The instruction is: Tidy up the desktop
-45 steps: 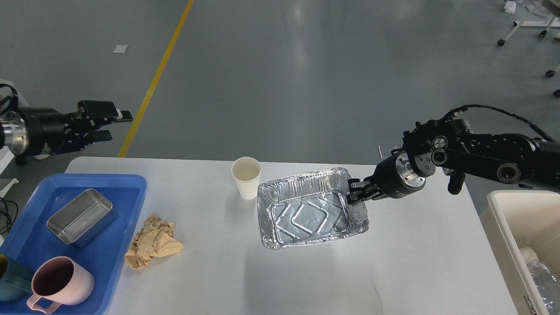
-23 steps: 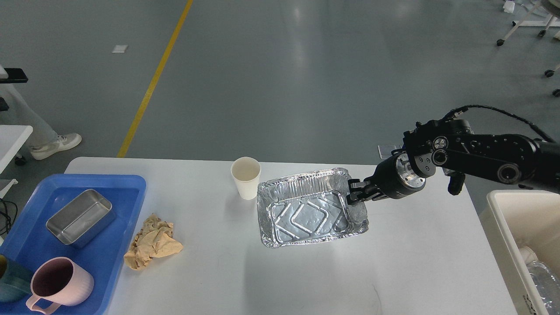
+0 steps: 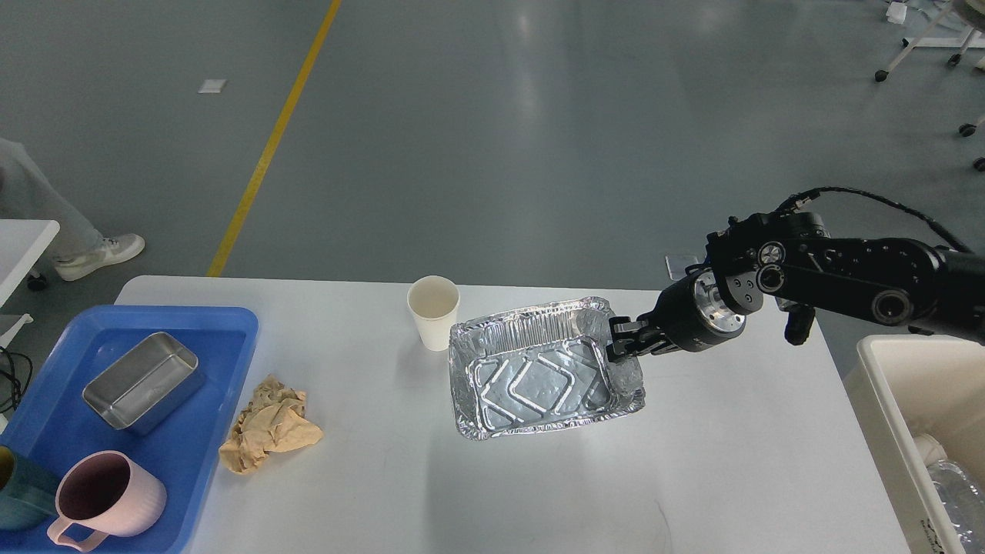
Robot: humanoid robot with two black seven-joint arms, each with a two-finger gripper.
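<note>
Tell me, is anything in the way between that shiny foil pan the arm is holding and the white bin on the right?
Nothing visible is. The right gripper is clamped on the foil pan at its right rim, and only bare desktop lies between it and the cream-white bin. The paper cup stands on the pan's other side.

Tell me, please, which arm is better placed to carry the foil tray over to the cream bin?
The right. Its tool is already clamped on the right rim of the foil tray, and the cream bin stands at the desktop's right edge. The left arm is not in view.

left arm gone from view, foil tray (image 3: 539,377) held still
</note>
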